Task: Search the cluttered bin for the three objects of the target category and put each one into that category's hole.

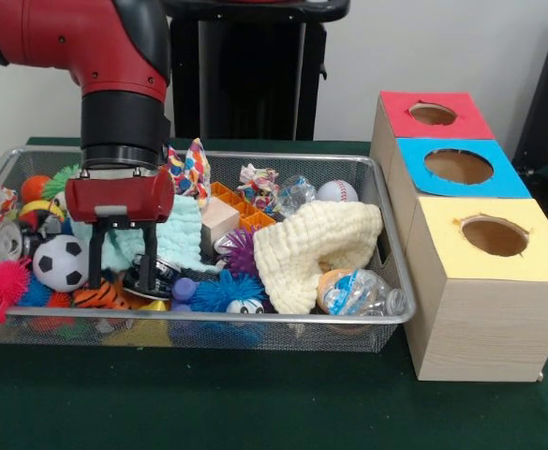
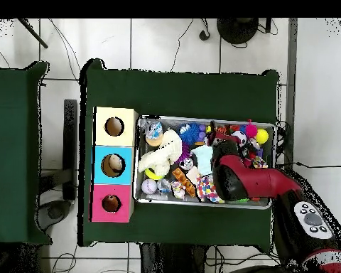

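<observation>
The wire mesh bin [image 1: 255,320] holds a jumble of toys; it also shows in the overhead view [image 2: 202,202]. My gripper [image 1: 124,277] is open and reaches down into the bin's left part, with its fingertips [image 1: 96,272] just above the orange tiger [image 1: 102,296], which lies by the near wall. A small purple lump [image 1: 184,290], partly hidden, sits to the tiger's right. No tan-brown plush shows. The red-surrounded hole [image 1: 433,113] is on the far box right of the bin, and it shows in the overhead view too [image 2: 111,203]. In the overhead view my arm [image 2: 234,170] covers only part of the gripper.
Around the gripper lie a soccer ball [image 1: 60,262], a pink spiky ball [image 1: 7,280], a teal cloth [image 1: 185,234] and a blue spiky ball [image 1: 227,293]. A cream knitted cloth [image 1: 316,246] and a crumpled bottle [image 1: 360,292] fill the right end. The blue hole [image 1: 458,166] and the yellow hole [image 1: 495,235] are nearer.
</observation>
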Robot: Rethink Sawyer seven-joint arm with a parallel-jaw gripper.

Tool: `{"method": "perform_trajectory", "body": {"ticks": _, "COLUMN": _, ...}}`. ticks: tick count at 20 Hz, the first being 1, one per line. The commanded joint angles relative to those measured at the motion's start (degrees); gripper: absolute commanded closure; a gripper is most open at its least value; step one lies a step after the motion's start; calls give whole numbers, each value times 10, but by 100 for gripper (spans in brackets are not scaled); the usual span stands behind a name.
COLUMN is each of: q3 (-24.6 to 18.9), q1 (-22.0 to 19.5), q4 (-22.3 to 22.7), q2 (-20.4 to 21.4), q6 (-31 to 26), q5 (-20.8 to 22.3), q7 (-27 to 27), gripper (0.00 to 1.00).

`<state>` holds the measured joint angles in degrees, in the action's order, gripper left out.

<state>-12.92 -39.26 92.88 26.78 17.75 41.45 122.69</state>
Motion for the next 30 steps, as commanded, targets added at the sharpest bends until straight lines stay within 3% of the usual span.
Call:
{"method": "perform_trajectory", "body": {"ticks": 1, "q3": -32, "q1": 22, "q4": -26, "q2": 2, "q6": -12, "q5": 7, "q7": 41, "gripper": 0}}
{"method": "perform_trajectory", "body": {"ticks": 9, "q3": 22, "q1": 55, "q4": -44, "q2": -37, "q6": 29, "q5": -16, "q7": 37, "gripper": 0}}
{"method": "perform_trajectory", "body": {"ticks": 14, "q3": 56, "q1": 61, "q4": -46, "q2": -45, "q6": -10, "q5": -25, "q7": 34, "gripper": 0}}
{"method": "perform_trajectory", "body": {"ticks": 20, "q3": 99, "q1": 78, "q4": -27, "q2": -10, "q6": -68, "q5": -43, "q7": 33, "gripper": 0}}
{"method": "perform_trajectory", "body": {"ticks": 26, "q3": 103, "q1": 72, "q4": -17, "q2": 24, "q6": -141, "q5": -34, "q7": 10, "gripper": 0}}
{"method": "perform_trajectory", "body": {"ticks": 30, "q3": 104, "q1": 73, "q4": -13, "q2": 34, "q6": -153, "q5": -26, "q7": 11, "gripper": 0}}
